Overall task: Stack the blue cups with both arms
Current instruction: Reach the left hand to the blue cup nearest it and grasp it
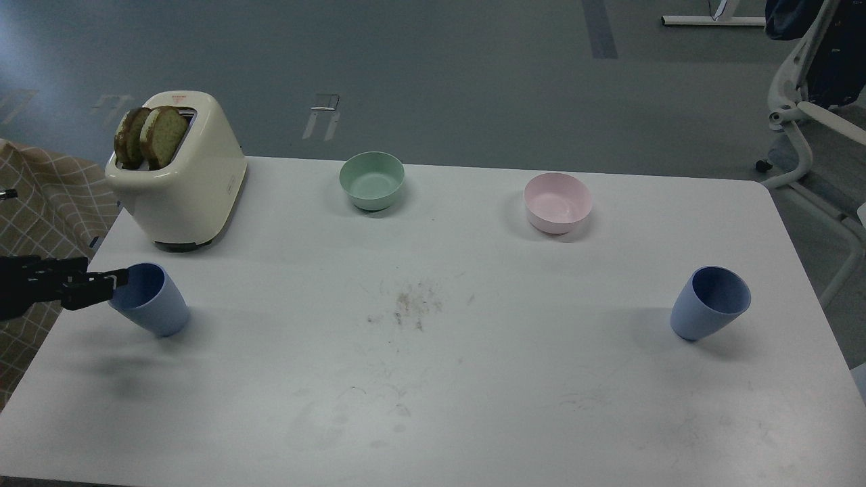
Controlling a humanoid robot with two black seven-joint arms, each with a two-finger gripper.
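Two blue cups stand upright on the white table [433,379]. The left blue cup [152,301] is near the table's left edge, the right blue cup [709,302] near the right edge. My left gripper [111,283] comes in from the left edge, dark and side-on, its tip overlapping the left cup's rim; I cannot tell whether it touches the cup or whether the fingers are apart. My right arm and gripper are out of view.
A cream toaster [179,172] with two slices of bread stands at the back left, just behind the left cup. A mint-green bowl [371,180] and a pale pink bowl [557,202] sit along the back. Scuff marks show mid-table. An office chair [812,115] stands beyond the right side.
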